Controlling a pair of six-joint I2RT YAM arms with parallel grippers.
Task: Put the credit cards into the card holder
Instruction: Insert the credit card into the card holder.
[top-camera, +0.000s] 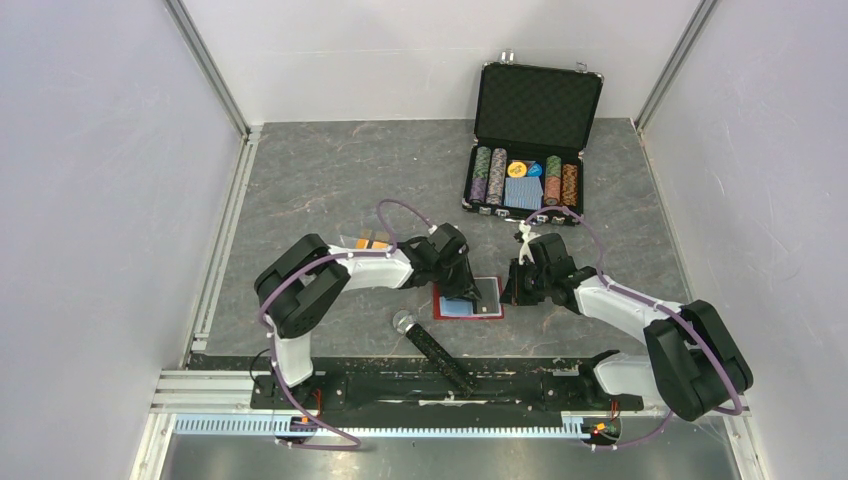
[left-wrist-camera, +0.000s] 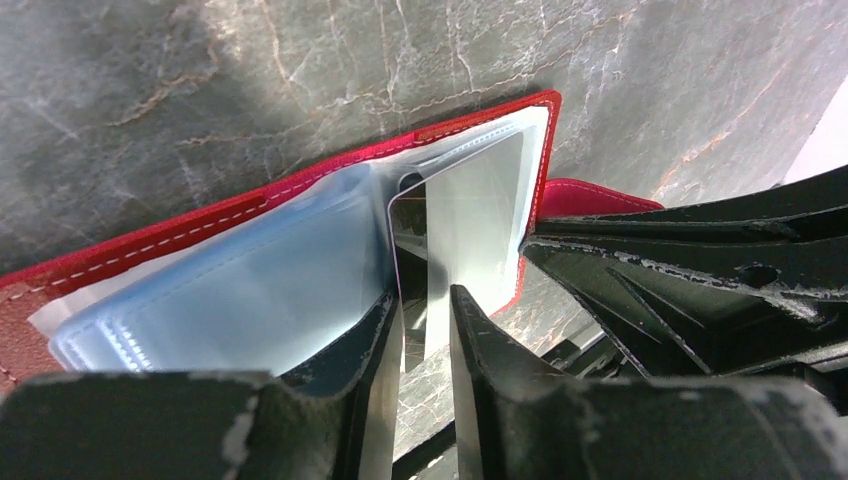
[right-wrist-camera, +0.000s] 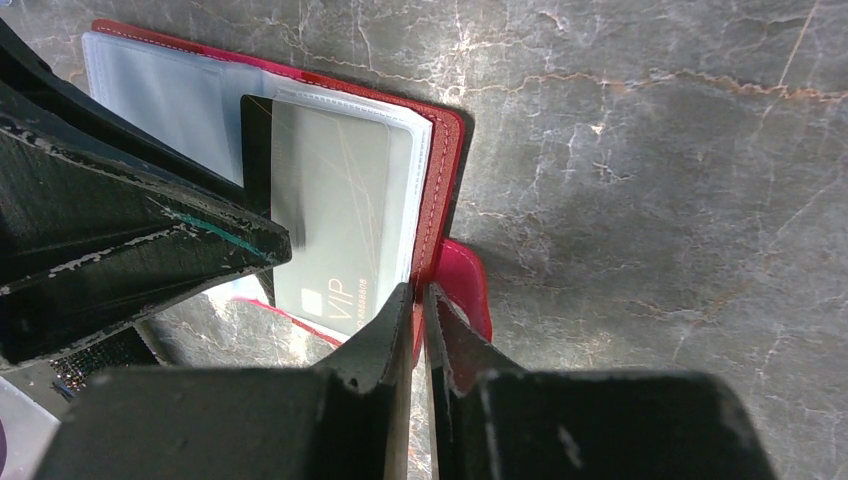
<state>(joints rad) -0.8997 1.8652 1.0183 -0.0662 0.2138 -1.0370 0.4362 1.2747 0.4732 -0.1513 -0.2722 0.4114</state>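
The red card holder (top-camera: 486, 312) lies open on the table between my grippers, blue-grey sleeves up (left-wrist-camera: 250, 290). A black shiny credit card (right-wrist-camera: 340, 220) sits mostly inside the right-hand clear sleeve, and its left edge sticks out (left-wrist-camera: 470, 220). My left gripper (top-camera: 469, 289) is over that card edge, jaws a small way apart with nothing pinched between them (left-wrist-camera: 425, 295). My right gripper (top-camera: 513, 288) is shut on the holder's red right edge next to the closing tab (right-wrist-camera: 420, 292). An orange-gold card (top-camera: 367, 241) lies behind the left arm.
The open black poker-chip case (top-camera: 532, 150) stands at the back right. A dark narrow object with a round pale end (top-camera: 432, 346) lies just in front of the holder. White walls enclose the table on three sides.
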